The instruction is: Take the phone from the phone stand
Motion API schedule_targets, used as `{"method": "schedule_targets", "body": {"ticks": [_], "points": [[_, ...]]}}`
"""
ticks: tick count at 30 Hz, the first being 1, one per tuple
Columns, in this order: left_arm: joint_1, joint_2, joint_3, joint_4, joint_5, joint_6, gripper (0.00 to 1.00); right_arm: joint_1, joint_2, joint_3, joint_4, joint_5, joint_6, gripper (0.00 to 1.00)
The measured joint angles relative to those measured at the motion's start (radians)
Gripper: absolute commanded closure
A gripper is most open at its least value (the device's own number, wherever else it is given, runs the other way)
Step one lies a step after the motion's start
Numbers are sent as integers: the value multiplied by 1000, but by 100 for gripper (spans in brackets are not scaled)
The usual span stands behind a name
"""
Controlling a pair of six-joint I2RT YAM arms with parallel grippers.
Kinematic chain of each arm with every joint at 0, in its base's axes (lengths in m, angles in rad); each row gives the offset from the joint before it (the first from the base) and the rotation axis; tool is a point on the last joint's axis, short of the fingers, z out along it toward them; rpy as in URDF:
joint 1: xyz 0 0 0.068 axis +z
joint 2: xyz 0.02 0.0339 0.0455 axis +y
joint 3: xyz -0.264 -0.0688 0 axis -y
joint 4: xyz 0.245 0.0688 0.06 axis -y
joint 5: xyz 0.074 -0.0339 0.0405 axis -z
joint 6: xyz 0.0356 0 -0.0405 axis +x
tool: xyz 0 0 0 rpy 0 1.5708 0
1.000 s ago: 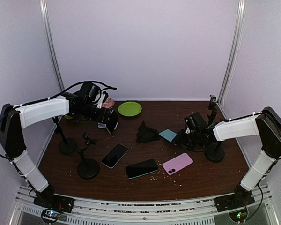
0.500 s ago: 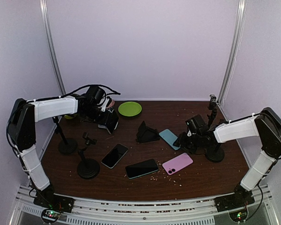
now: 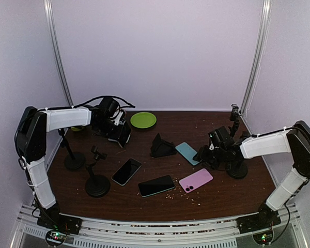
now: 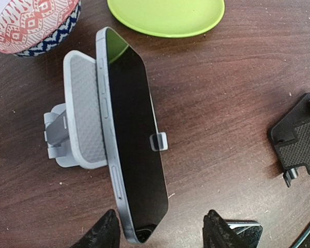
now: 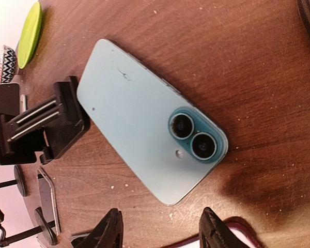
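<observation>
Green plate [image 3: 143, 120] near patterned bowl [image 4: 33, 23]

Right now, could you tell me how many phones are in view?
5: one phone on the grey stand by the left gripper, a blue phone by the right gripper, a pink phone nearer front, two dark phones front centre. None seems hidden.
</observation>
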Motion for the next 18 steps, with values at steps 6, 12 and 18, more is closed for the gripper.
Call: {"method": "schedule_targets", "body": {"ticks": [6, 12, 18], "points": [[6, 33, 16, 0, -1, -7, 50, 0, -57, -1, -19, 0, -21, 49], [14, 51, 24, -2, -4, -16, 62, 0, -97, -4, -43, 1, -25, 49], [16, 55, 26, -1, -3, -23, 74, 0, -124, -10, -62, 1, -28, 49]]}}
